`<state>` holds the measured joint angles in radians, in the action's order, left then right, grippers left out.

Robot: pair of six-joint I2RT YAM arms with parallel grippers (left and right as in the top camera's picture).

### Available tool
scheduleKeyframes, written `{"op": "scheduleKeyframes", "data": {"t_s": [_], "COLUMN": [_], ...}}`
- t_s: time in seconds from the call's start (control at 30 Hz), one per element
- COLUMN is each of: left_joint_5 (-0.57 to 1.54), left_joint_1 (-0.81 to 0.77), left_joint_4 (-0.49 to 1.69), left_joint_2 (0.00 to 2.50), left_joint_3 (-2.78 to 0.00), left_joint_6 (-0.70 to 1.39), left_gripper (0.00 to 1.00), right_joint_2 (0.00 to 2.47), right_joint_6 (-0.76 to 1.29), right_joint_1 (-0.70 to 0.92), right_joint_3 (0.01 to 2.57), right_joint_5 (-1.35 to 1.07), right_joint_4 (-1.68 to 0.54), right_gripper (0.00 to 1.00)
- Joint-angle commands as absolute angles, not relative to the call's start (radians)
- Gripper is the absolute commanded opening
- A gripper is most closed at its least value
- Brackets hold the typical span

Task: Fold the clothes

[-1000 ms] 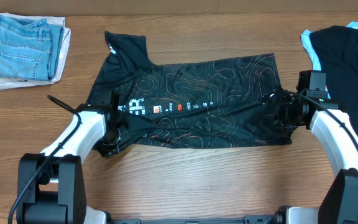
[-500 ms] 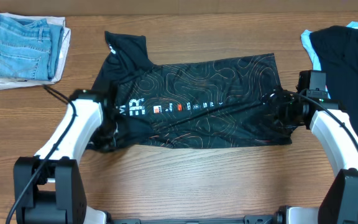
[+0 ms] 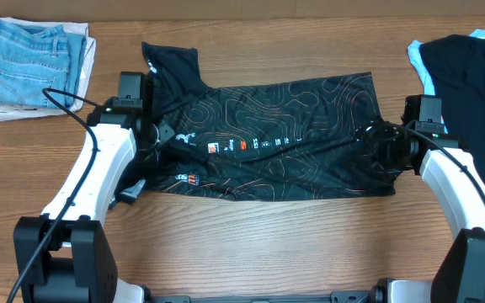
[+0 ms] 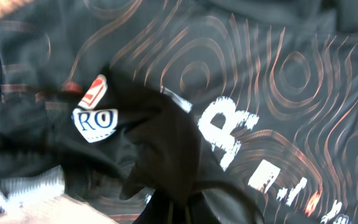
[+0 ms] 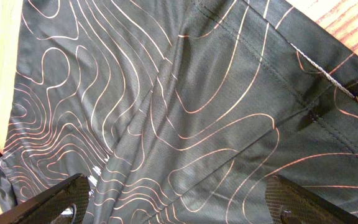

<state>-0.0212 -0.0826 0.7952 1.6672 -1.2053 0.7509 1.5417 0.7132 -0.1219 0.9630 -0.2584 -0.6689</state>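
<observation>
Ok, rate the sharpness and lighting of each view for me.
Overhead: evenly lit and sharp, the shirt and the table crisp, shadows faint. Left wrist: very close and dim, white lettering smeared, black folds losing detail. Right wrist: orange lines sharp mid-frame, the table at the left edge washed out, its jaws soft in the bottom corners.

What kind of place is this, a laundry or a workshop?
Likely a robot test bench: a white left arm and right arm over a black shirt on a wooden table, folded jeans nearby.
</observation>
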Motion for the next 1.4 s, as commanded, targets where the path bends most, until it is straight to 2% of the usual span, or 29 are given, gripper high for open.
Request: {"op": "scheduleKeyframes", "data": {"t_s": [0.0, 0.33, 0.67, 0.77, 0.93, 1.03, 1.2, 1.37], "left_joint_5": [-0.117, -0.146, -0.145, -0.139, -0.138, -0.138, -0.138, -0.138], "left_joint_1": [-0.079, -0.079, -0.079, -0.079, -0.079, -0.079, -0.079, -0.079], "left_joint_4": [0.736, 0.595, 0.579, 0.581, 0.605, 0.613, 0.613, 0.623], "left_joint_2": [1.668, 1.692, 1.776, 1.776, 1.776, 1.776, 1.776, 1.776], "left_joint_3": [-1.222, -1.222, -1.222, -1.222, -1.222, -1.222, -1.222, -1.222], "left_joint_6": [0.736, 0.736, 0.736, 0.730, 0.728, 0.728, 0.728, 0.728], "left_gripper": [0.04, 0.04, 0.04, 0.04, 0.04, 0.04, 0.04, 0.04], "right_joint_2": [1.522, 1.522, 1.523, 1.526, 1.533, 1.536, 1.565, 1.580], "right_joint_6": [0.706, 0.706, 0.760, 0.821, 0.903, 0.902, 0.884, 0.891], "right_joint_1": [-0.119, -0.119, -0.119, -0.119, -0.120, -0.120, -0.120, -0.120], "right_joint_3": [0.983, 0.983, 0.980, 0.966, 0.965, 0.954, 0.947, 0.947], "right_joint_5": [-0.263, -0.264, -0.249, -0.209, -0.095, -0.070, -0.072, -0.087], "right_joint_4": [-0.672, -0.736, -0.863, -0.881, -0.930, -0.928, -0.884, -0.875], "right_gripper": [0.95, 0.94, 0.93, 0.89, 0.88, 0.87, 0.74, 0.73]}}
